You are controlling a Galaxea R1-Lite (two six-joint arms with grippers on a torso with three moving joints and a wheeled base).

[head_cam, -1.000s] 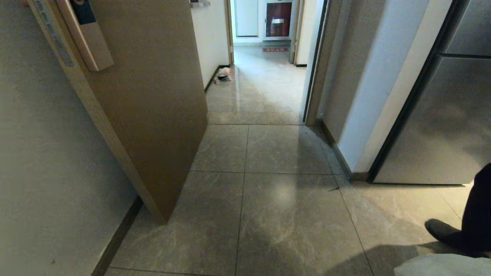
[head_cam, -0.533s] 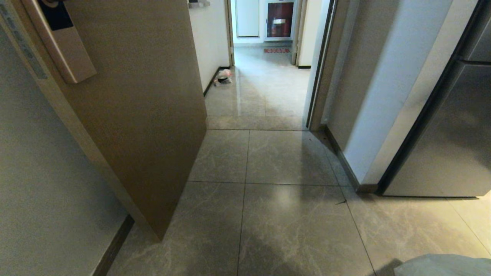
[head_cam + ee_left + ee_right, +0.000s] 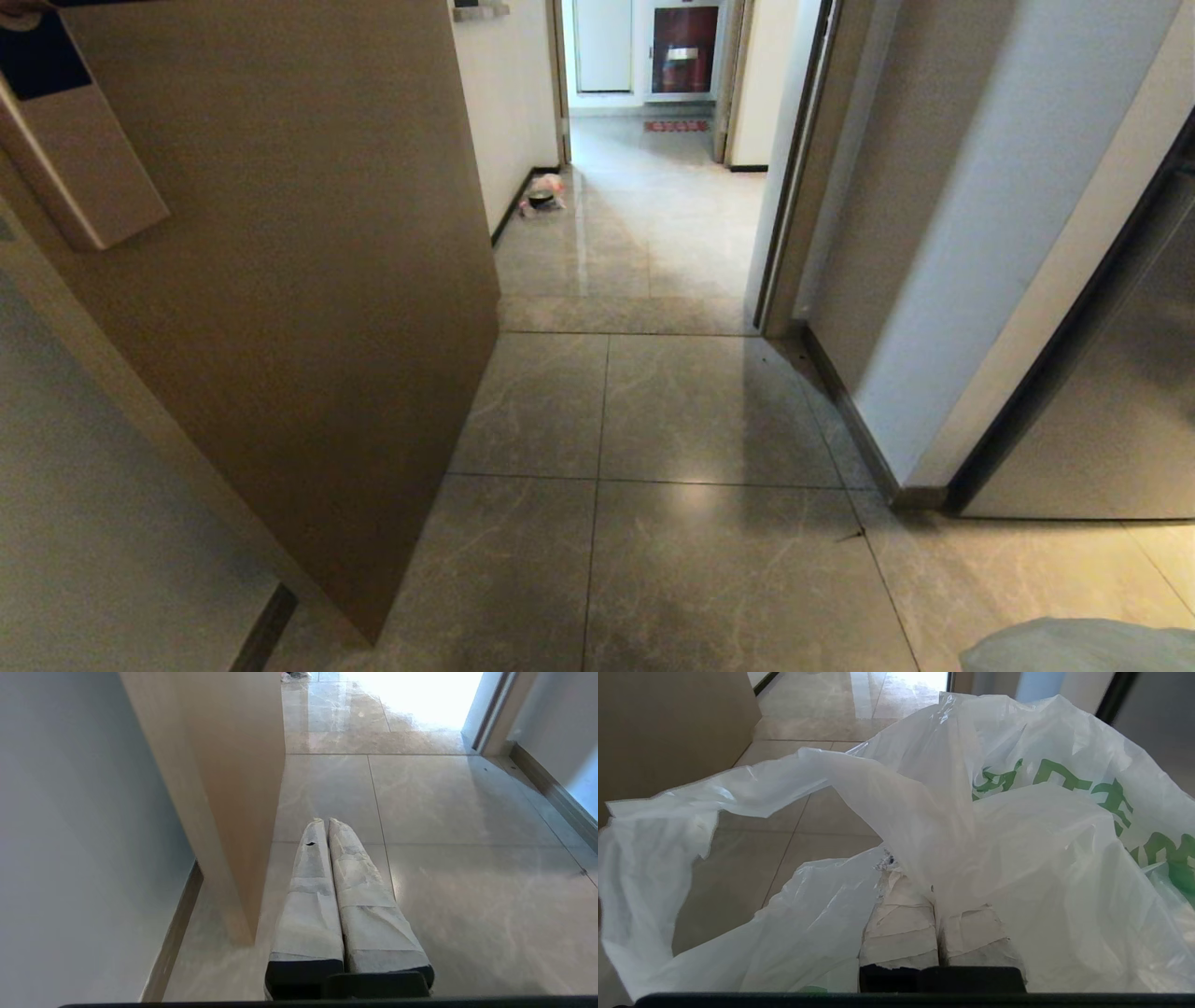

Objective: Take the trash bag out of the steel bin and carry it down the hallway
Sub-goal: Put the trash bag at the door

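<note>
- We face the hallway point(image 3: 644, 411), its grey marble-look tiles running ahead through a doorway.
- On our left an open brown door point(image 3: 308, 280) leans into view; a steel-grey cabinet front point(image 3: 1111, 401) stands on our right.
- The trash bag point(image 3: 1017, 858) (white, see-through, with green print) billows around our right gripper point(image 3: 934, 896), whose taped fingers are pinched together on its plastic; in the head view it peeks in at the bottom right corner.
- Our left gripper point(image 3: 326, 822) hangs over the floor, fingers pressed together, holding nothing.
- Far down the corridor, by the left wall's baseboard, sits a small dark bin with pink plastic point(image 3: 542, 196).
</note>
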